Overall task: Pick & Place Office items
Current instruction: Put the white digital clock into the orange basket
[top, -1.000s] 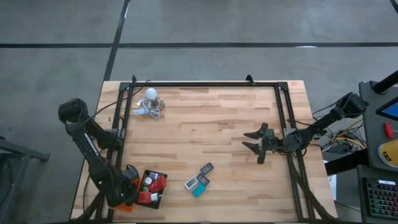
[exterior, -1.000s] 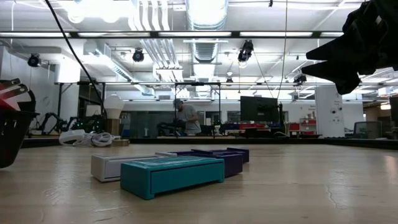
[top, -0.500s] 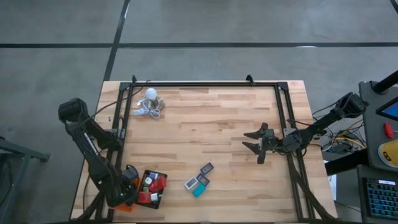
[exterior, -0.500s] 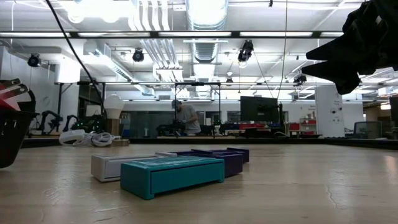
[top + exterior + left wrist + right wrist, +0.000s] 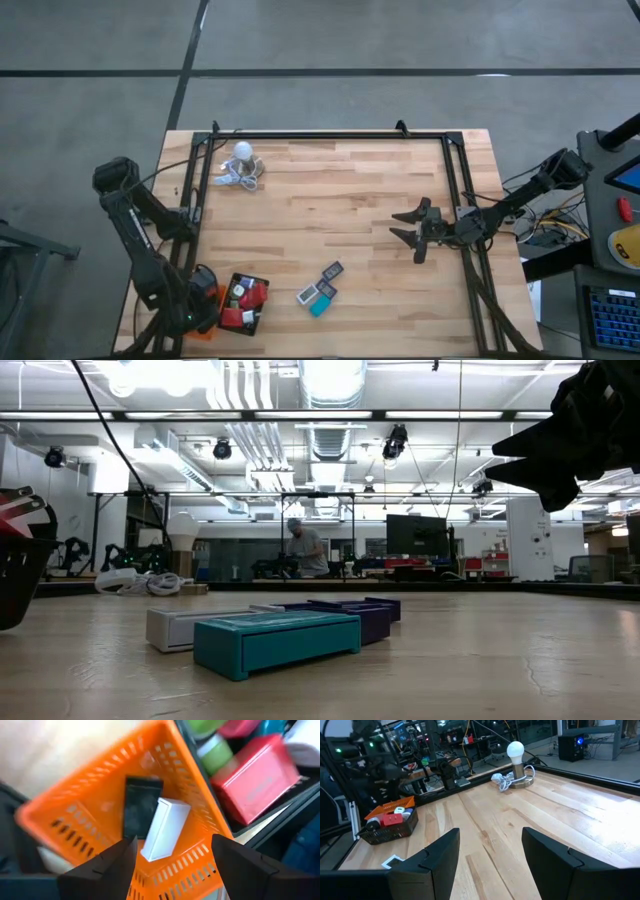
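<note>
My left gripper [image 5: 195, 305] hovers open over the orange tray [image 5: 100, 780] at the table's near-left corner. A black piece [image 5: 141, 805] and a white piece [image 5: 165, 827] lie on the tray's floor, below and between its fingers. Beside it, the black tray [image 5: 262, 322] holds a red block [image 5: 257, 780], a green piece and others. Three or so loose pieces [image 5: 320, 290] lie flat near the table's near edge: teal [image 5: 275, 642], white [image 5: 190, 628], purple [image 5: 355, 615]. My right gripper [image 5: 412, 228] hangs open above the table's right side, well clear of them.
A white bulb with a coiled cord [image 5: 242, 152] rests at the far-left of the table. A black metal frame [image 5: 330, 136] runs along the far, left and right edges. Bare wood lies between the loose pieces and my right gripper [image 5: 490, 850]. A person stands far back in the room [image 5: 303, 548].
My left arm has risen a little, staying over the orange tray. The right arm and the loose pieces have kept still.
</note>
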Robot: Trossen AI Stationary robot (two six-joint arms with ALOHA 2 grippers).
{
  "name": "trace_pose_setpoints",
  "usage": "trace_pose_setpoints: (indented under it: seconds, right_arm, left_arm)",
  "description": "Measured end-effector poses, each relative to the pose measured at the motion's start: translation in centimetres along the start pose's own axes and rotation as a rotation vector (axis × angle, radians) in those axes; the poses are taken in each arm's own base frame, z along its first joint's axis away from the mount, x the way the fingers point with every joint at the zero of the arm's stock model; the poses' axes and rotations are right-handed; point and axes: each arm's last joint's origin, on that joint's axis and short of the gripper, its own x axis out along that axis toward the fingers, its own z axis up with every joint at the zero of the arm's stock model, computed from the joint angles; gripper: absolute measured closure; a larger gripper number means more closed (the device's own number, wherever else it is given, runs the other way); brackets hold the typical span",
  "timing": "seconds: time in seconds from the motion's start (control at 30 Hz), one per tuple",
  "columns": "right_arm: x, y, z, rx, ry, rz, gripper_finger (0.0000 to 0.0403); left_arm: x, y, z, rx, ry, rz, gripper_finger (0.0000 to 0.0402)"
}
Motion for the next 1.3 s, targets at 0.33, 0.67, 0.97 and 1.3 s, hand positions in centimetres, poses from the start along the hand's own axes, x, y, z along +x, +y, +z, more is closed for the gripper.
trace_pose_setpoints:
  seconds: [0.33, 0.67, 0.97, 1.3]
  right_arm:
    - [0.0, 0.0, 0.0, 0.0, 0.0, 0.0, 0.0193]
    - [0.0, 0.0, 0.0, 0.0, 0.0, 0.0, 0.0193]
    - [0.0, 0.0, 0.0, 0.0, 0.0, 0.001, 0.0193]
    - [0.0, 0.0, 0.0, 0.001, 0.0, 0.0, 0.0193]
  left_arm:
    - [-4.8, -1.9, 3.1, -0.079, -0.281, 0.007, 0.0144]
    - [-4.7, -4.2, 8.4, 0.014, -0.307, -0.042, 0.0144]
    - [-1.4, -6.4, 14.2, 0.089, -0.349, -0.004, 0.0144]
    - [1.4, -9.5, 19.5, 0.088, -0.373, -0.01, 0.0144]
